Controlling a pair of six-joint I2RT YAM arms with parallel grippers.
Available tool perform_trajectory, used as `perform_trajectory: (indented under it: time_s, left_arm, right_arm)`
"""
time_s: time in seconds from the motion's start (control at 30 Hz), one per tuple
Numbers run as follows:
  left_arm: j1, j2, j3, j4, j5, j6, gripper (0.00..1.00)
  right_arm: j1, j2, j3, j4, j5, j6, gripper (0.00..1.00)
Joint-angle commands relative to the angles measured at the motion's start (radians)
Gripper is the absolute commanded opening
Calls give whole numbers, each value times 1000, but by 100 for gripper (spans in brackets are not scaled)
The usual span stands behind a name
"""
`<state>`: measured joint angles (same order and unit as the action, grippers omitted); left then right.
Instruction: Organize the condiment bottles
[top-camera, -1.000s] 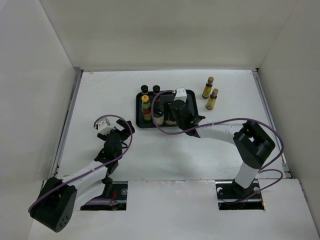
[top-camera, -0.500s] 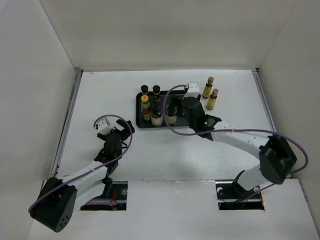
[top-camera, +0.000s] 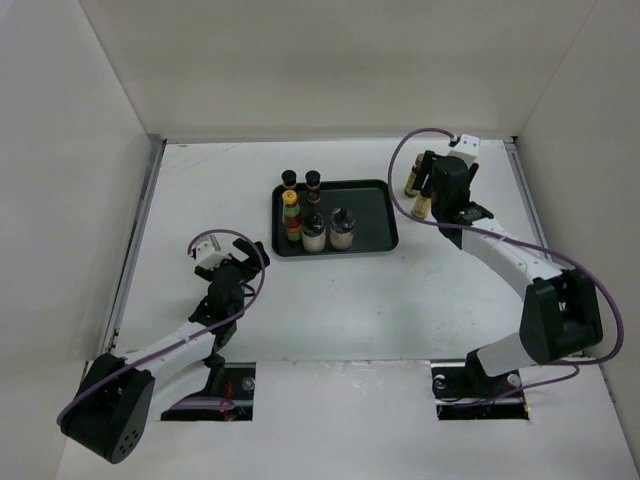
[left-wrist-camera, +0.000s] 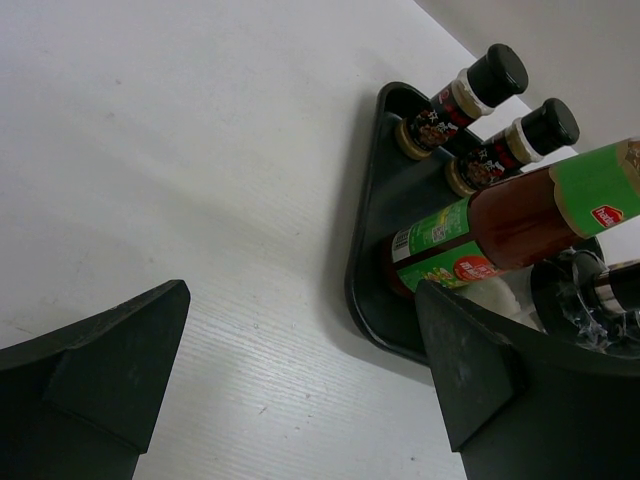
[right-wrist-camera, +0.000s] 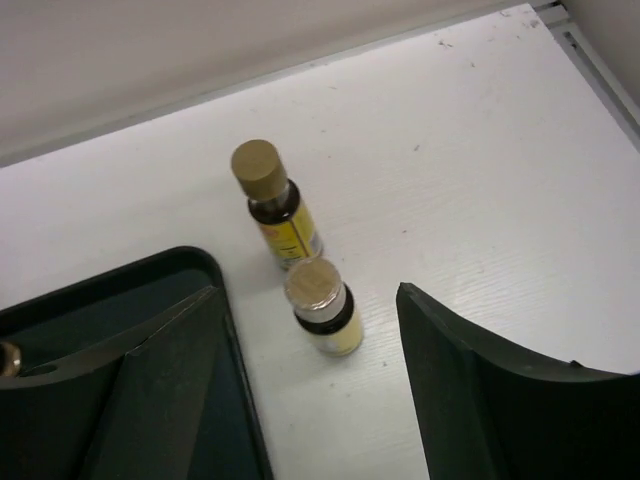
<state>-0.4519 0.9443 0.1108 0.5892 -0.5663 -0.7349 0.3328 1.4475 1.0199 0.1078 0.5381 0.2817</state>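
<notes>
The right gripper (top-camera: 428, 183), jaws spread and empty, hangs over two upright slim bottles (right-wrist-camera: 272, 205) on the table (right-wrist-camera: 480, 150) beside the tray (right-wrist-camera: 190, 256), the nearer bottle (right-wrist-camera: 325, 315) dead ahead between its fingers, far from the wide-open left gripper (left-wrist-camera: 300, 300).

Room is offered by the bare right half of the tray (top-camera: 376, 212). Its left half is blocked by two dark bottles (top-camera: 289, 180) at the back, the red bottle (top-camera: 292, 215), and two jars (top-camera: 343, 231) at the front. On the table (top-camera: 330, 300), two yellow bottles (right-wrist-camera: 323, 305) are set close together just beside the tray's right rim, so only narrow gaps are found there. The nearer one is straddled by the right gripper (top-camera: 428, 188), jaws spread, clearance seen on both sides. Open table is seen between the left gripper (top-camera: 232, 258) and the tray.
</notes>
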Motion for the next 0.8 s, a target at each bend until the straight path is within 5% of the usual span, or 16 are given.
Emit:
perform_trajectory:
  time_s: [0.0, 0.27, 0.53, 0.77]
  left_arm:
    - [8, 2, 16, 44, 12, -12, 100]
    - [6, 31, 24, 55, 29, -15, 100]
    - [12, 24, 20, 55, 37, -18, 100]
    - [14, 34, 23, 61, 39, -18, 100]
  right_arm:
    - [-28, 39, 69, -3, -47, -32, 77]
    - [-51, 161, 140, -31, -93, -32, 66]
    - [-85, 238, 195, -34, -84, -56, 41]
    - [-41, 147, 149, 3, -43, -61, 31]
